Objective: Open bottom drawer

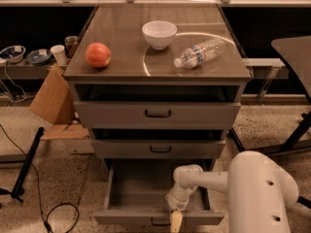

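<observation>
The bottom drawer (121, 216) is the lowest of three grey drawers in the cabinet (155, 113). It is pulled well out and its inside looks empty. Its small dark bar handle (156, 223) shows at the middle of the front, near the lower edge of the view. My gripper (175, 220) hangs from the white arm (257, 193) at the drawer's front edge, just right of the handle. The middle drawer (158, 149) and top drawer (156, 114) stand slightly out.
On the cabinet top lie a red apple (98, 55), a white bowl (159, 34) and a plastic water bottle (199, 53) on its side. A cardboard box (53, 103) stands left of the cabinet. A dark stand (26, 166) and cables lie on the floor at left. A table leg (296, 135) is at right.
</observation>
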### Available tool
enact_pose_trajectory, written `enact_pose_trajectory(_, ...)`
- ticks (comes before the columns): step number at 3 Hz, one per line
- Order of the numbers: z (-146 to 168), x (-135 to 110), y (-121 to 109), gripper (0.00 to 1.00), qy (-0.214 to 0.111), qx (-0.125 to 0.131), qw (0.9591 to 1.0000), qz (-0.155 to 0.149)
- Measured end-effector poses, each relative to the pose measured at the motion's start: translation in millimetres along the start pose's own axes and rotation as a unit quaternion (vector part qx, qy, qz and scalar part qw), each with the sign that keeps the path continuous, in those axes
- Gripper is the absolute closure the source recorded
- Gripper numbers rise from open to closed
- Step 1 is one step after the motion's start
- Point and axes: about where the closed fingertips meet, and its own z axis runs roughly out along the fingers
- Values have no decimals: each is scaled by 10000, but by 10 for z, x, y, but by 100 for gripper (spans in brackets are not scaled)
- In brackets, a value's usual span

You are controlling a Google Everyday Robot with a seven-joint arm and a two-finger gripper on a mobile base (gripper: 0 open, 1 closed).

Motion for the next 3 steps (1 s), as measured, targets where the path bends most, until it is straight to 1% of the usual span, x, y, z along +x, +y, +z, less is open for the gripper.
enact_pose_trajectory(1,-384,119,18,0,-367,422,9980,279)
enact_pose_trajectory(2,-790,206,128,0,-569,914,9931,465)
enact_pose_trajectory(3,-1092,310,272,0,-691,1261,9878,599)
